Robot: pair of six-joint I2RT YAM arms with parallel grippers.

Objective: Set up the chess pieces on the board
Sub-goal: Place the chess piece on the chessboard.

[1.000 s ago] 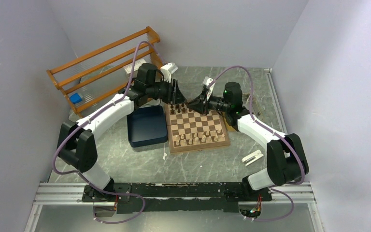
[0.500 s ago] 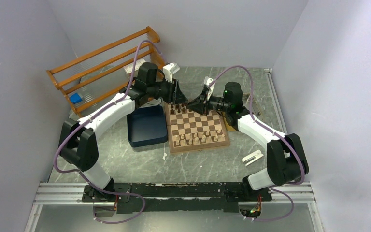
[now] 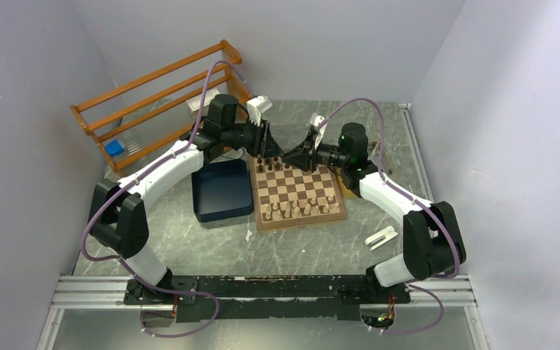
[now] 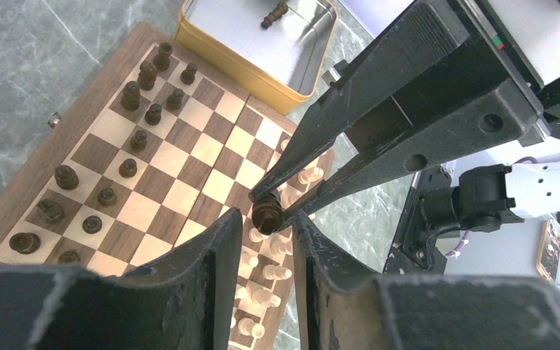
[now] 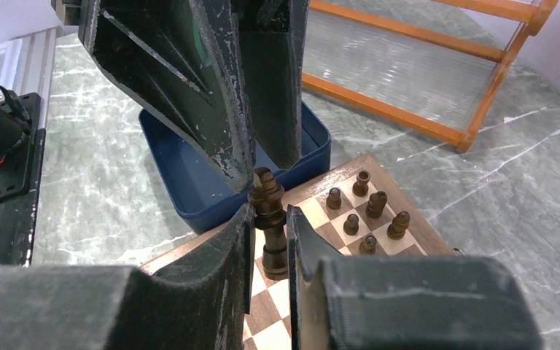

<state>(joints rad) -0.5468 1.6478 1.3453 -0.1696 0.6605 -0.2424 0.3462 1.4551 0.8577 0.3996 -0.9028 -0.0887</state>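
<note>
Clamping a dark brown turned wooden chess piece (image 5: 268, 193) upright in the right pincer (image 5: 268, 222), over the far-left corner of the square light-and-dark checked wooden board (image 4: 182, 164) on the counter (image 3: 211, 248). Flanking its head with the left pincer (image 4: 266, 219), fingers parted, not gripping.

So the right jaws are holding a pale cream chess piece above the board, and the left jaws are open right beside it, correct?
No: the chess piece in the right jaws is dark brown, not pale cream, as the right wrist view shows. It is above the board, with the left jaws open beside it.
</note>
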